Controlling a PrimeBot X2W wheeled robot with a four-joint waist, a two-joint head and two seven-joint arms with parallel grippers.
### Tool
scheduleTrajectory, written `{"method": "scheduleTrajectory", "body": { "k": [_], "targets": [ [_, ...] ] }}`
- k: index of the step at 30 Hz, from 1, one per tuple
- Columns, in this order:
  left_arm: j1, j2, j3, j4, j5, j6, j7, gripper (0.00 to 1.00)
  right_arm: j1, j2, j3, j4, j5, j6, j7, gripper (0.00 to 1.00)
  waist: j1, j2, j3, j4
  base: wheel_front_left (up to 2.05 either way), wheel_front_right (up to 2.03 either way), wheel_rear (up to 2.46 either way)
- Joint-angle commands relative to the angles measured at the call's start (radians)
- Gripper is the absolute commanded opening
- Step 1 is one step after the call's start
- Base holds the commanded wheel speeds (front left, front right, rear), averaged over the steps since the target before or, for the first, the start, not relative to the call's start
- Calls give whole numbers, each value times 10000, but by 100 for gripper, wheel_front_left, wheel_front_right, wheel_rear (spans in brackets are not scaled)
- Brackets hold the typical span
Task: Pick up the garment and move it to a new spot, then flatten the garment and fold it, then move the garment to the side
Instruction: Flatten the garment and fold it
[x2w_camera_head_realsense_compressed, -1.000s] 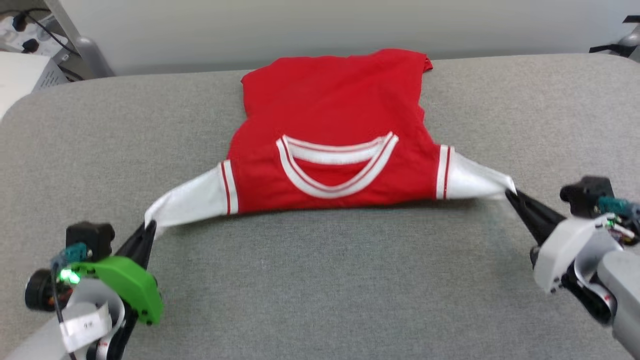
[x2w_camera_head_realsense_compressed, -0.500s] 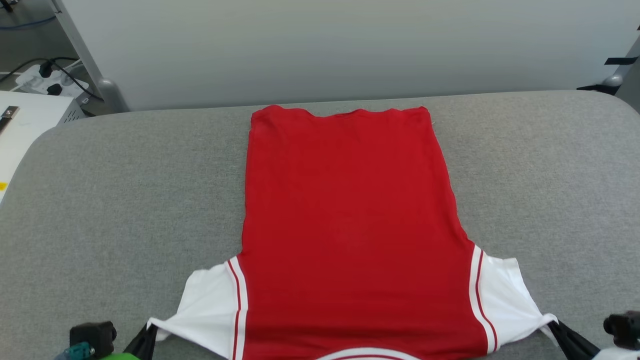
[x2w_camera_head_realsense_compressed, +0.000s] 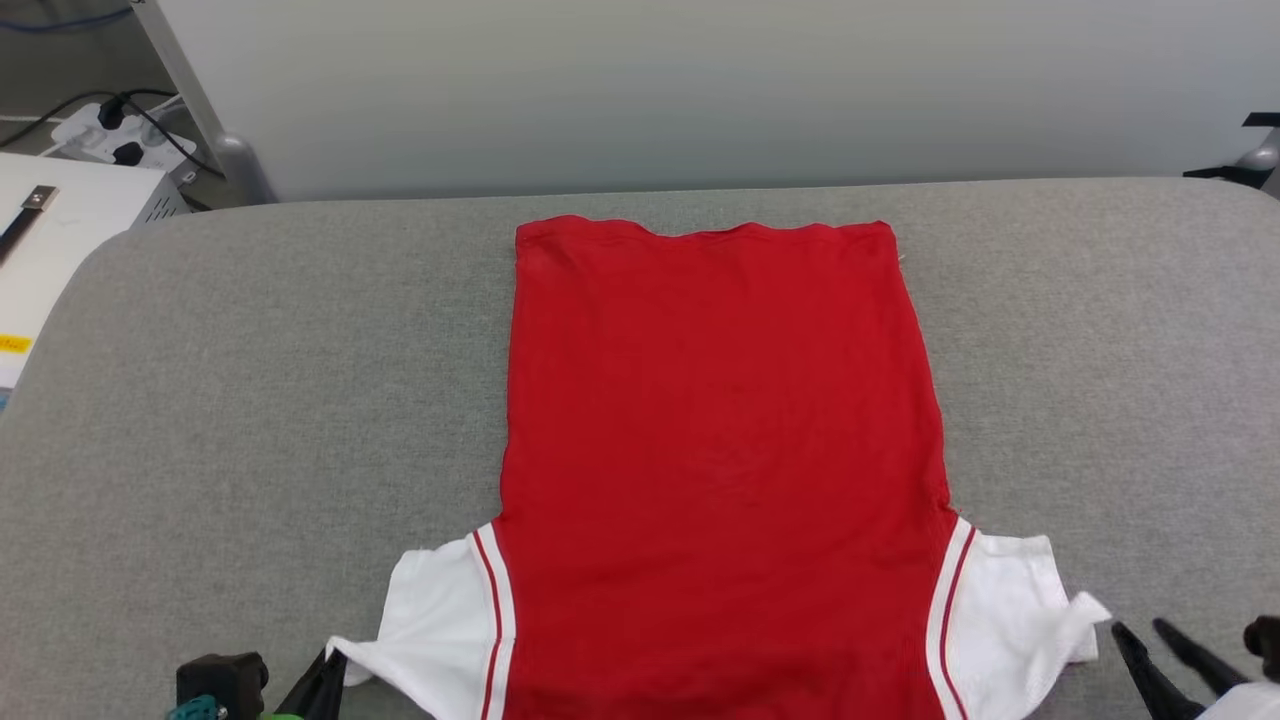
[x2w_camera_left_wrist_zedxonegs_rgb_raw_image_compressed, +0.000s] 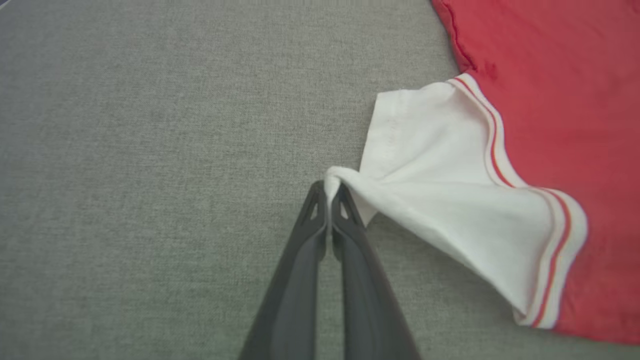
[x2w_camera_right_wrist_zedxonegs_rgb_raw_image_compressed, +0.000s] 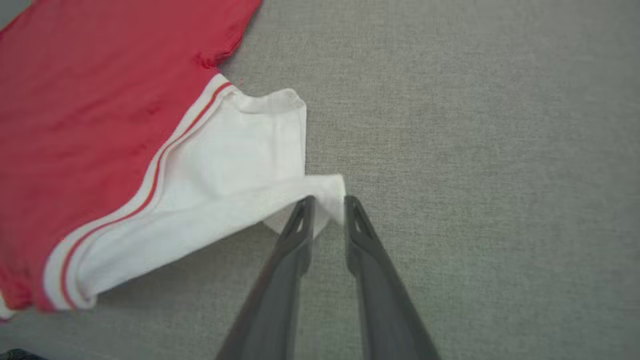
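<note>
Pinching garment (x2w_camera_head_realsense_compressed: 720, 450) sleeve edge — left gripper (x2w_camera_left_wrist_zedxonegs_rgb_raw_image_compressed: 328, 194).

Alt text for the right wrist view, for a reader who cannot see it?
The right hand is open, its two dark fingers parted at the corner of the garment's white sleeve. The red body spreads toward the upper left over a grey fabric surface.

A grey fabric table (x2w_camera_head_realsense_compressed: 250, 350) lies before a pale wall (x2w_camera_head_realsense_compressed: 700, 90). Off its far left corner are a white cabinet (x2w_camera_head_realsense_compressed: 70, 215), a metal post (x2w_camera_head_realsense_compressed: 195, 95) and a plugged-in power strip (x2w_camera_head_realsense_compressed: 105, 135).
</note>
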Motion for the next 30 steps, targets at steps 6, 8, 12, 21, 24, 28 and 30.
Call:
{"method": "scheduleTrajectory", "body": {
  "k": [6, 8, 12, 21, 24, 28, 30],
  "targets": [
    [-531, -436, 329, -292, 649, 58, -58, 0, -114, 64, -1825, -2039, -741, -17, 586, 100, 1, 0, 509, 371, 0, 0, 0],
    [-615, -526, 460, -485, 829, 127, -58, 0, -466, 5, -2448, -2824, -1012, -17, 878, 100, 1, 0, 727, 470, 0, 0, 0],
    [-823, -662, 679, -973, 1166, 223, -59, 0, -1854, -17, -3442, -4134, -1245, -17, 1602, 100, 1, 0, 1307, 809, 0, 0, 0],
    [-1478, -1118, 913, -1921, 1923, 308, -59, 0, -6658, -598, -2295, -3810, -1736, -17, 4575, 100, 1, 0, 2923, 1691, 0, 0, 0],
    [-1698, -1290, 927, -2095, 2190, 226, -59, 0, -8115, -875, -1490, -2594, -1458, -17, 6269, 100, 1, 0, 3394, 1977, 0, 0, 0],
    [-2033, -1508, 867, -2142, 2523, 107, -59, 0, -9829, -1086, -791, -1055, -1029, -17, 8112, 100, 1, 0, 3975, 2315, 0, 0, 0],
    [-2189, -1653, 868, -2208, 2665, 48, -59, 0, -10552, -1124, -478, -373, -849, -17, 8953, 100, 1, 0, 4253, 2471, 0, 0, 0]
  ]
}}
